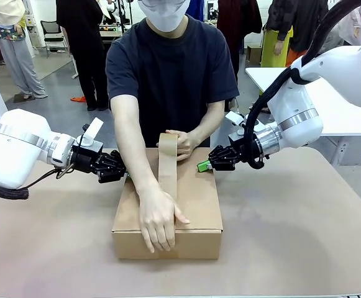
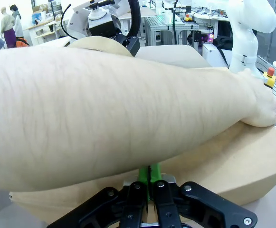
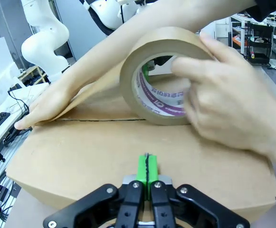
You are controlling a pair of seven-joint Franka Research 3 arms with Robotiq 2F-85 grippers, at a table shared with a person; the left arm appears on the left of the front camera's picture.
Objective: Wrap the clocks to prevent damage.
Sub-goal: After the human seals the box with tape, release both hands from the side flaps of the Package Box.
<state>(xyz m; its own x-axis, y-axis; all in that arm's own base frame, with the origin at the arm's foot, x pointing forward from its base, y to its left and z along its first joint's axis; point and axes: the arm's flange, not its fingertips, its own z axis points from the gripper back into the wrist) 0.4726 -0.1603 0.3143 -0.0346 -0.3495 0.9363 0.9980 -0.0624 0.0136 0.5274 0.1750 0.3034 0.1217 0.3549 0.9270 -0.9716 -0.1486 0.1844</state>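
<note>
The clocks are out of view. A closed cardboard box (image 1: 196,205) lies mid-table. The person's one hand (image 1: 158,223) presses a strip of brown tape onto the lid near the front edge. Their other hand holds the tape roll (image 1: 169,144) at the box's far edge. My left gripper (image 1: 124,173) is shut, its green tips against the box's left side. In the left wrist view this gripper (image 2: 149,168) points under the person's forearm (image 2: 104,109). My right gripper (image 1: 202,166) is shut at the box's right far edge. The right wrist view has this gripper (image 3: 147,160) over the lid (image 3: 104,147), facing the tape roll (image 3: 161,80).
The box rests on a brown table (image 1: 304,236) with free room to the left, right and front. A white table (image 1: 348,118) stands behind on the right. Other people stand far back in the room.
</note>
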